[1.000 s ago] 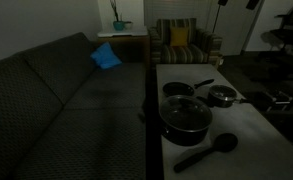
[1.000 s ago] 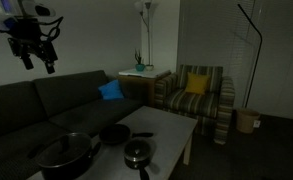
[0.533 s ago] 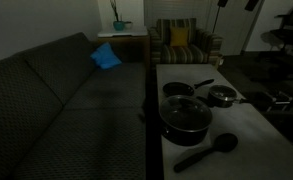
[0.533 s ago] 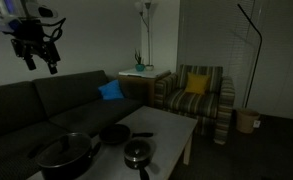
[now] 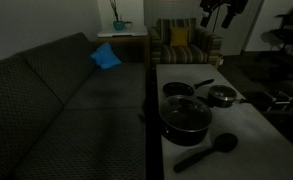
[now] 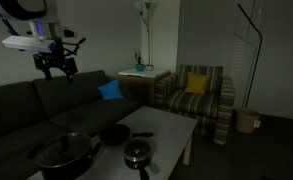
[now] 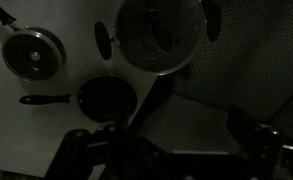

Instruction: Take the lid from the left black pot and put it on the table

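The big black pot stands at the near end of the pale table, with the glass lid on it. It also shows in an exterior view at the lower left. In the wrist view the lid lies on the pot at the top centre. My gripper hangs open and empty high in the air, well above the sofa and pots. It shows at the top edge of an exterior view. In the wrist view its two dark fingers stand wide apart along the bottom.
A long-handled black pan and a small lidded pot stand behind the big pot. A black ladle lies at the table's near end. A dark sofa runs alongside the table. A striped armchair stands beyond.
The arm has swung down and towards the table. The gripper now shows more fully at the top of the exterior view that showed only its fingertips. Pots and lid have not moved.
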You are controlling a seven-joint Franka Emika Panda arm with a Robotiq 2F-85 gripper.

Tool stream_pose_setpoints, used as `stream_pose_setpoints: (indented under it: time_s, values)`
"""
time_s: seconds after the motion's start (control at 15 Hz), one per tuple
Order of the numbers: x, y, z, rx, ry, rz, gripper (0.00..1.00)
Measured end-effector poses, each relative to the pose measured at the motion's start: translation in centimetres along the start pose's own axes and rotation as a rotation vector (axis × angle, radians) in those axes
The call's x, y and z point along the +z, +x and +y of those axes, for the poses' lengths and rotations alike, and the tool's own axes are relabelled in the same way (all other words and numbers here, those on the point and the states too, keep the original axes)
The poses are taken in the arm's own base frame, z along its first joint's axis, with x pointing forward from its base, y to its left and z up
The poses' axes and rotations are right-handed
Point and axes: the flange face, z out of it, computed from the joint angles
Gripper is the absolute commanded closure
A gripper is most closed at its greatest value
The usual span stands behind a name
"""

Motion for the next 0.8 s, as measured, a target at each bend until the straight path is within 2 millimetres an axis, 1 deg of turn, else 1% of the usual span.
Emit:
stream_pose_setpoints:
  time_s: [0.2,0.4,0.67,0.8]
  values:
    - [2.5,2.0,0.3,-0.035,0.013,-0.012,0.0]
    - [4.4,3.9,0.2,-0.066,0.027,-0.022,0.0]
    - [6.4,5.8,-0.2,-0.098,0.049,-0.036,0.0]
    - [6.8,6.4,-0.2,-0.1,0.055,-0.043,0.0]
